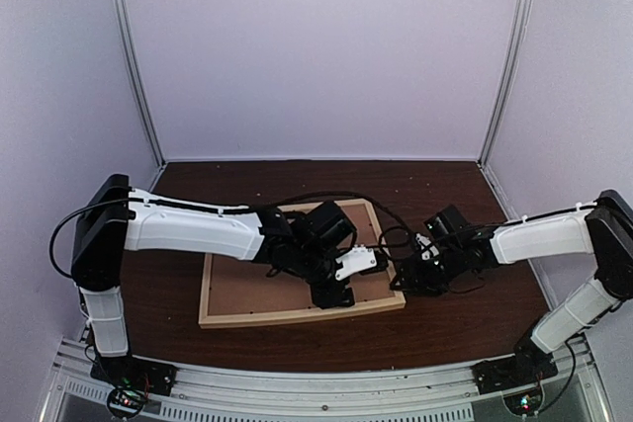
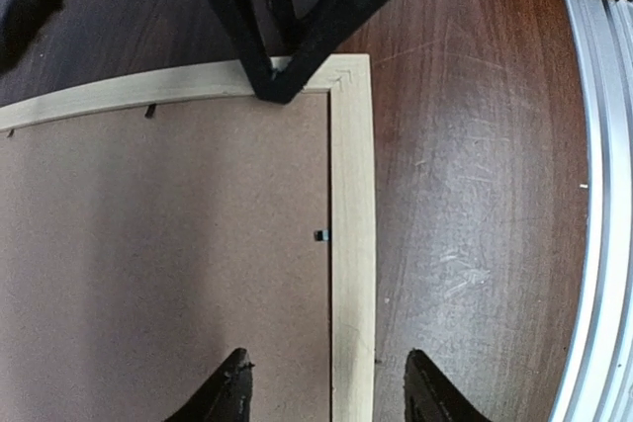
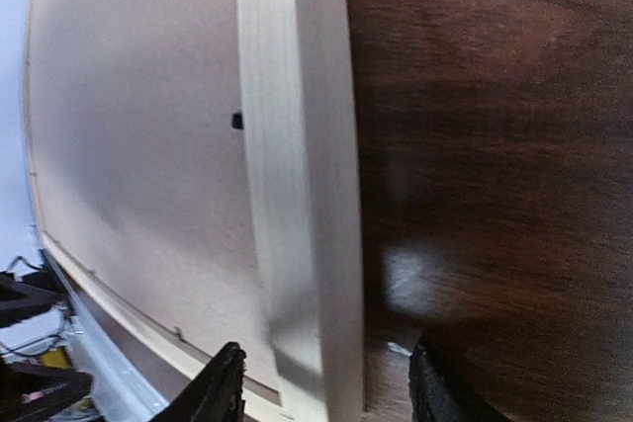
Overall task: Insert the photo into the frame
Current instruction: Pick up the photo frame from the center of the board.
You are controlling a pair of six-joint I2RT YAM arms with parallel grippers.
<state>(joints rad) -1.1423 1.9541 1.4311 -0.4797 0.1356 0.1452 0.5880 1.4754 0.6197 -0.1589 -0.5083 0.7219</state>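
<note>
**A:** Where's the photo? I only see the frame (image 1: 287, 316) lying flat mid-surface (image 1: 445, 333), with the brown backing board (image 1: 247, 289) filling it.

**B:** Can't spot it, maybe hidden. The left claw (image 2: 329, 387) and right claw (image 3: 326, 387) are both open and empty. Each straddles a frame rail running lengthwise between its fingers. The right looks nearer.
</note>
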